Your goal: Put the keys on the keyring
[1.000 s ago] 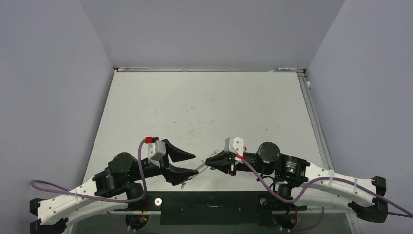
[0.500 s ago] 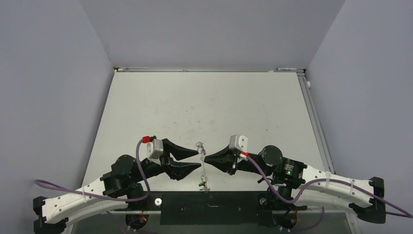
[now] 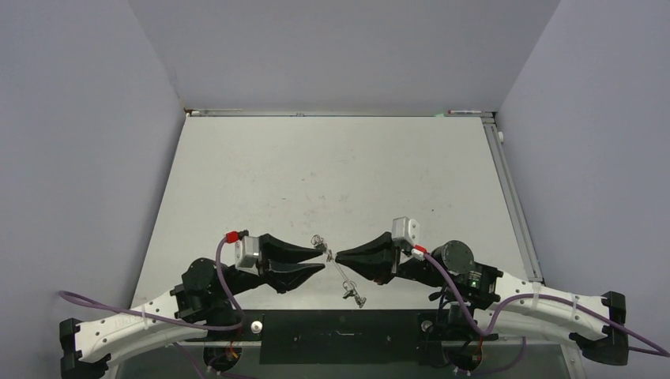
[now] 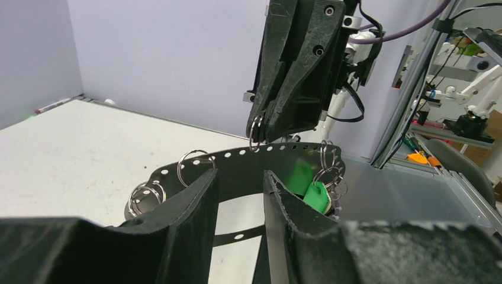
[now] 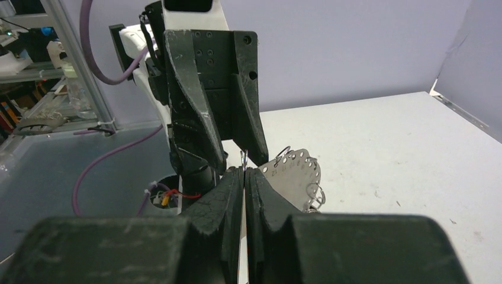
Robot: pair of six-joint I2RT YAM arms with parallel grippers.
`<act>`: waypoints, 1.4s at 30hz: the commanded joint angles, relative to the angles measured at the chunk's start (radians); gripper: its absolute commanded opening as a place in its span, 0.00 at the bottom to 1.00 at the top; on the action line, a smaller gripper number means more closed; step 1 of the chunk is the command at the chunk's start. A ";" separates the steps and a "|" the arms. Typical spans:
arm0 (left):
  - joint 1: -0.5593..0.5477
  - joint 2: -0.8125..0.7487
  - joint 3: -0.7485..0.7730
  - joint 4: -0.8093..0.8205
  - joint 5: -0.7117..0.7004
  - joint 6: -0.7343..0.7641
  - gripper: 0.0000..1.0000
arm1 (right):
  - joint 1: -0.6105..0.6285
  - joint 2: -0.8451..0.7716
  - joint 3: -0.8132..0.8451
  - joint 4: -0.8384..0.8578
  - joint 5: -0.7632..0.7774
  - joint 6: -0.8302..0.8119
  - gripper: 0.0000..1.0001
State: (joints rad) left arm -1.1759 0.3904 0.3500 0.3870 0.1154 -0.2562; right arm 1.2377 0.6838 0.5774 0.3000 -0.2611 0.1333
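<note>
Left pincer (image 3: 324, 258) has narrowed beside the keyring (image 4: 237, 161), still parted, gripping nothing; right pincer (image 3: 336, 257) stays clenched on it, ready for threading.

No readable text, label, brand, number or sign in any view. Visible face of green key tag (image 4: 317, 196) blank.

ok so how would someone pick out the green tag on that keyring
Start at the right gripper at the top of the left wrist view: it pinches a small ring on the keyring, a curved silvery strip punched with holes. Follow the strip to its right-hand end in that view, to the green tag. It is the only coloured plastic piece among bare wire rings.
</note>
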 commanded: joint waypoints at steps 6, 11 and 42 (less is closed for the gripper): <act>-0.004 0.037 -0.016 0.183 0.088 0.018 0.28 | 0.000 -0.004 -0.004 0.161 -0.064 0.037 0.05; -0.004 0.053 -0.024 0.237 0.102 0.013 0.28 | 0.000 0.001 -0.004 0.163 -0.083 0.038 0.05; -0.009 0.100 -0.033 0.310 0.122 -0.020 0.00 | 0.000 0.036 -0.032 0.274 -0.138 0.064 0.05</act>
State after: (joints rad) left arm -1.1786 0.4976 0.3183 0.6552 0.2333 -0.2714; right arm 1.2377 0.7124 0.5392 0.4377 -0.3653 0.1810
